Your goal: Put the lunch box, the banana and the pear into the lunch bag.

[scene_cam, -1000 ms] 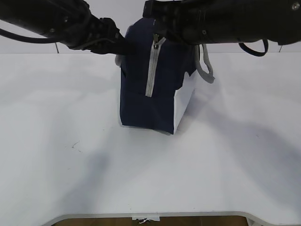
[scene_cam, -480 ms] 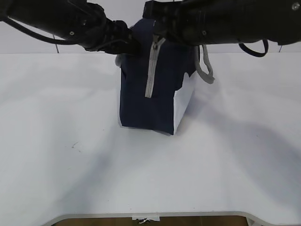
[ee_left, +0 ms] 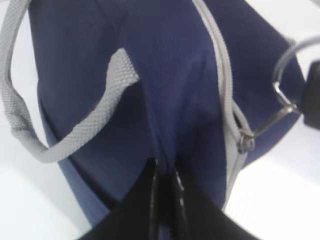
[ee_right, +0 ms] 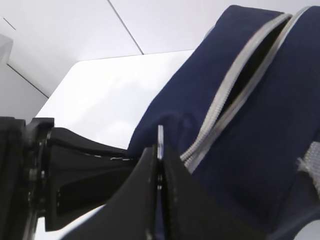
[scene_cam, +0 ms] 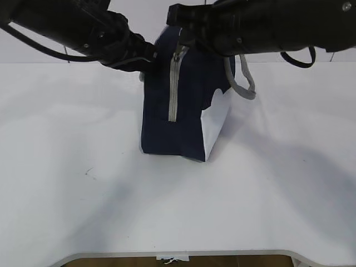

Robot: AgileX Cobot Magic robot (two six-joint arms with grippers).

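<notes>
The navy lunch bag stands upright in the middle of the table, with its grey zipper facing me. My left gripper is at the bag's upper left and is shut, pinching a fold of navy fabric. My right gripper is at the top of the zipper, shut on the metal ring pull. In the right wrist view the zipper gapes along the bag's top. The lunch box, the banana and the pear are out of view.
The white table stretches all round the bag, and its front edge is near the bottom. A grey handle hangs off the bag's right side, and another loops beside the left jaws. Both black arms reach in to the bag from opposite sides.
My left gripper moved in to the bag's upper left and shut on its fabric. The bag's top has shifted slightly to the left. The right gripper stays shut on the ring pull.
</notes>
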